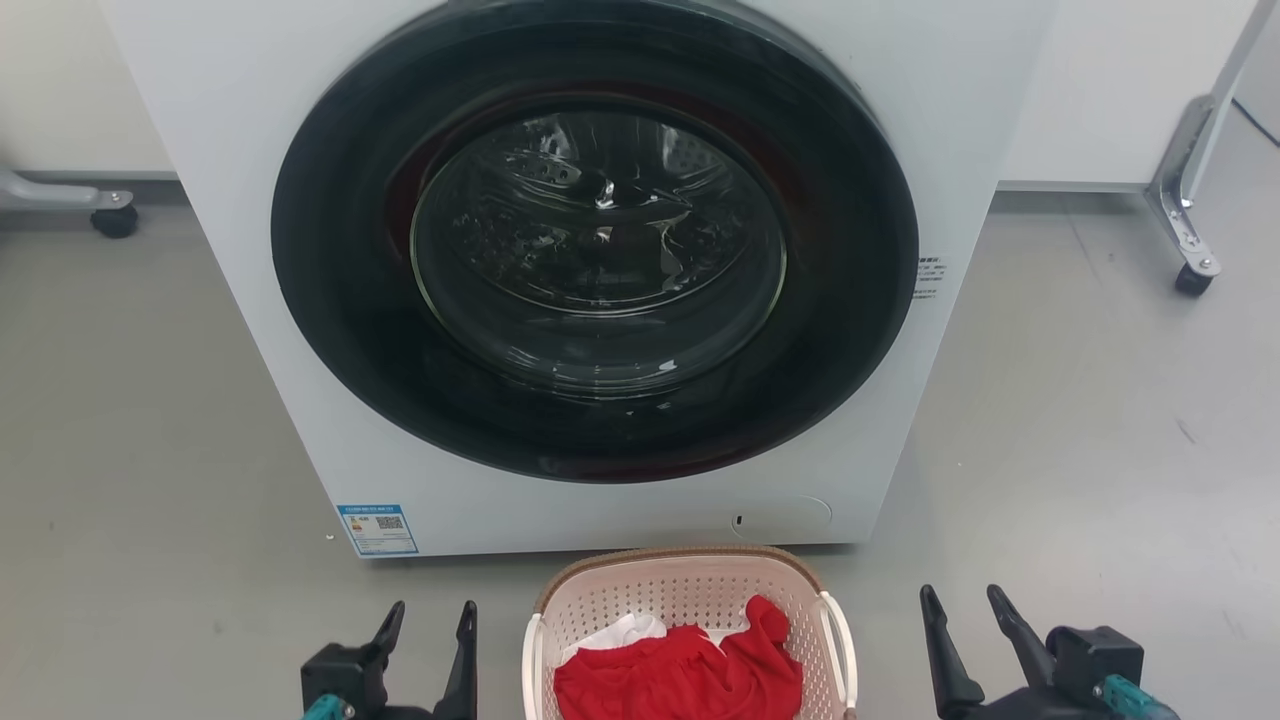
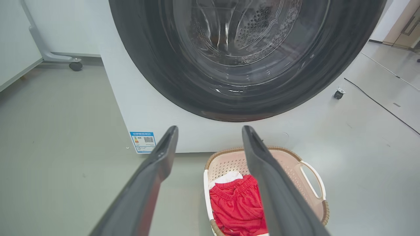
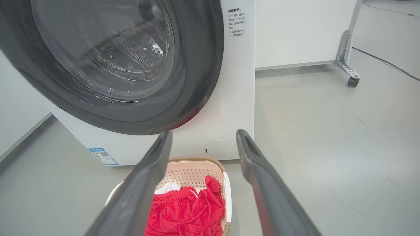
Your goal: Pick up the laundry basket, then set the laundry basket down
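Observation:
The laundry basket (image 1: 690,595) is pale pink-white with perforated walls, a brown braided rim and white side loop handles. It stands on the grey floor just in front of the washer, holding red and white clothes. My left gripper (image 1: 430,620) is open, a little to the basket's left, with nothing between its fingers. My right gripper (image 1: 968,605) is open too, farther off on the basket's right. In the left wrist view the laundry basket (image 2: 297,167) lies low and right of my left gripper (image 2: 210,132). In the right wrist view the laundry basket (image 3: 192,172) sits low, partly behind my right gripper's (image 3: 203,136) left finger.
A white front-loading washer (image 1: 590,280) with a shut dark round door stands right behind the basket. White panels on wheeled metal feet (image 1: 1190,255) stand at the back left and right. A black cable (image 2: 384,106) lies on the floor to the right.

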